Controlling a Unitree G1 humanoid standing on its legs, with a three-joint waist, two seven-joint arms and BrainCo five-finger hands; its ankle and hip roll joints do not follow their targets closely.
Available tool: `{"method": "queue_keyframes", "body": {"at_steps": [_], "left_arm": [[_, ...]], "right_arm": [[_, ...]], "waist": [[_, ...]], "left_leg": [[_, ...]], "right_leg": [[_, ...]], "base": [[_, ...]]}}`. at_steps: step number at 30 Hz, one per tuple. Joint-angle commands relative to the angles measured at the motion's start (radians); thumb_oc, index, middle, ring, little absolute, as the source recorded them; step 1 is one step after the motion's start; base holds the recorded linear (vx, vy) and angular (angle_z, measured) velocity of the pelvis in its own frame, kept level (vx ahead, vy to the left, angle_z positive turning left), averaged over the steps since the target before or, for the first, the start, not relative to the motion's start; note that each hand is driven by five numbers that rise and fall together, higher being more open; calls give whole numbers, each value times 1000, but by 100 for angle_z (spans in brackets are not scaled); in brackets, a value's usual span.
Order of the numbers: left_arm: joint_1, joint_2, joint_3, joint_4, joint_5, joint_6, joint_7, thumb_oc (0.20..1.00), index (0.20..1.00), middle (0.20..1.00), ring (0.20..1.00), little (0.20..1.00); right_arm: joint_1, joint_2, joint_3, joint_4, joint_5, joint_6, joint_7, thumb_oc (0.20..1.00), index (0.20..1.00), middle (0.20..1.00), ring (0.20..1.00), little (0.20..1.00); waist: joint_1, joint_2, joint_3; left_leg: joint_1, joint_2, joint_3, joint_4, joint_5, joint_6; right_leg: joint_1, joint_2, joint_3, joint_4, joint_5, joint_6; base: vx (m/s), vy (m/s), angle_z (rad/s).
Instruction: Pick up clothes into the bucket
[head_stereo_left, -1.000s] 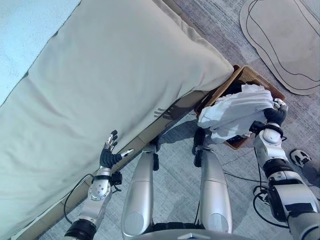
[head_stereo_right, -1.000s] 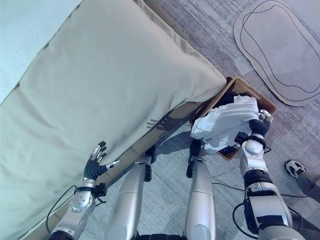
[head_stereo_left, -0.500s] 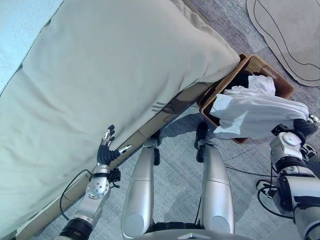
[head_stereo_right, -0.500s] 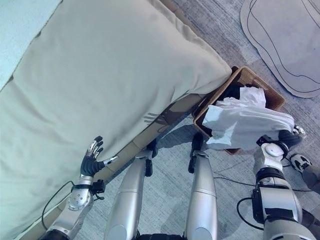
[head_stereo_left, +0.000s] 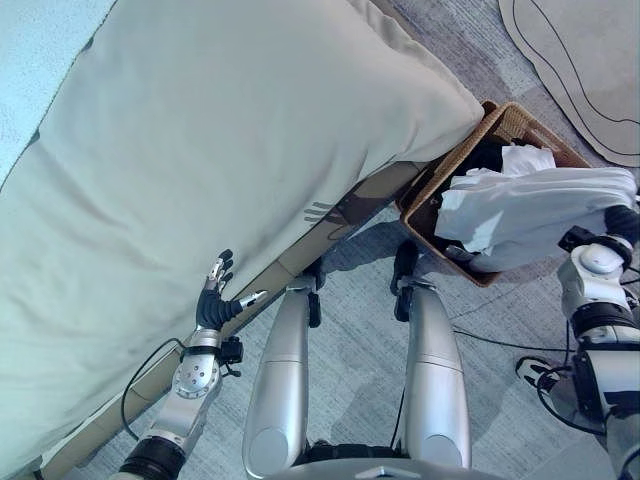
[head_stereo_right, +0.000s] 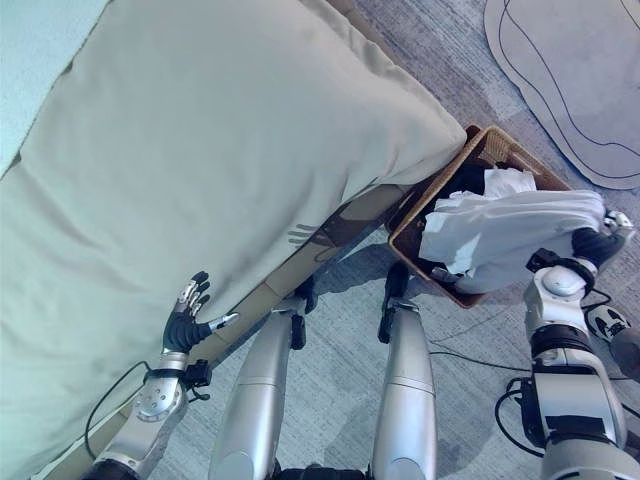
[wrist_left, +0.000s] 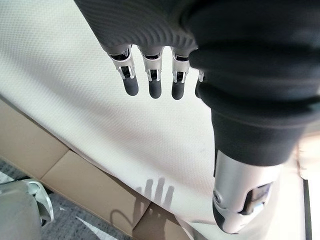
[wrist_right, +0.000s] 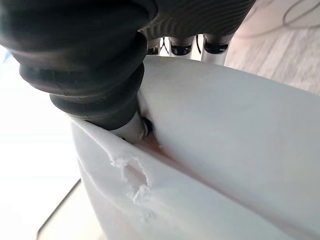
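The white crumpled cloth garment (head_stereo_left: 530, 208) is stretched out over the brown woven wicker basket (head_stereo_left: 512, 124), one end bunched down inside the basket among dark clothing (head_stereo_left: 487, 157), the other end pulled taut out to the right, past the basket's rim. That right end is pinched in the right hand (head_stereo_right: 597, 243), thumb and fingers curled into the fabric, and the right wrist view confirms it: white cloth (wrist_right: 220, 150) folds round the thumb's tip below the dark ribbed cover, the fingertips hidden behind the cloth. The basket sits on the grey carpeted floor (head_stereo_left: 350, 380), tucked against the near right corner of the big bed, touching or just beside its tan wooden base (head_stereo_left: 290, 268). A pale beige quilt (head_stereo_left: 230, 150) covers the bed and droops over that corner, overhanging the basket's far left edge.

Over on the left, the left hand (head_stereo_left: 217, 300) hangs beside the bed's near edge, fingers straight and spread, thumb (head_stereo_left: 252, 298) out to the side, holding nothing. Its own wrist view has the fingers (wrist_left: 152, 80) in a relaxed row above the quilt (wrist_left: 75, 110), with the hand's shadow on the base board below.

Far right on the floor lies a flat beige oval rug (head_stereo_right: 570, 70) with a dark wavy outline, well apart from the basket.
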Motion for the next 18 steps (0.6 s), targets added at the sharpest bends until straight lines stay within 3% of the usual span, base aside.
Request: {"method": "queue_keyframes", "body": {"at_steps": [1, 8, 18], "left_arm": [[59, -4, 24, -28, -5, -49, 5, 1000, 1000, 1000, 1000, 1000], [67, 16, 38, -92, 3, -59, 12, 1000, 1000, 1000, 1000, 1000], [93, 62, 29, -121, 1, -60, -3, 1000, 1000, 1000, 1000, 1000]], "right_arm": [[29, -15, 17, -5, -46, -32, 1, 200, 200, 200, 200, 200], [-27, 51, 41, 125, -29, -2, 30, 200, 200, 200, 200, 200], [-67, -60, -2, 223, 24, 20, 35, 200, 200, 200, 200, 200]], "waist": [[-13, 14, -64], [2, 32, -68], [22, 50, -82]], "left_leg": [[-30, 17, 3, 96, -88, -1], [-47, 10, 5, 99, -86, 1], [-47, 5, 7, 91, -84, 5]], "right_leg": [[52, -7, 30, -43, 32, 58], [34, -13, 27, -33, 32, 59], [34, -19, 32, -36, 30, 63]], "base": [[0, 0, 0], [0, 0, 0], [0, 0, 0]]}}
